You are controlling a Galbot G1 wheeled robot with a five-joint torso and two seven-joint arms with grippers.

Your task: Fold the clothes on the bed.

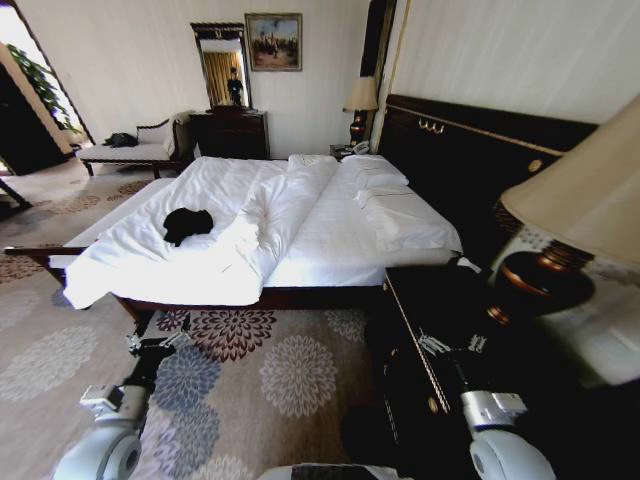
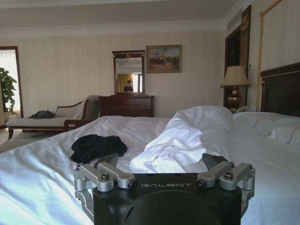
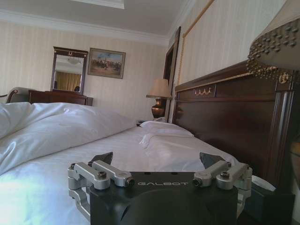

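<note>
Bed: large white-sheeted double bed with dark wooden headboard (image 1: 330, 230), duvet bunched mid-mattress.
Clothes: crumpled black garment (image 1: 187, 223) on the near-left side.
Left claw (image 2: 164, 165): fingers apart, short of the bed.
Right claw (image 3: 159, 162): fingers apart, by the headboard end.

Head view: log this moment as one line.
phase: approach | black garment crumpled, unfolded on bed | left gripper open, low, short of bed | right gripper open, by nightstand | no contact

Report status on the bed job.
Left gripper and right gripper open, empty, short of the bed. Black garment crumpled on the duvet. Nightstand beside right arm.
</note>
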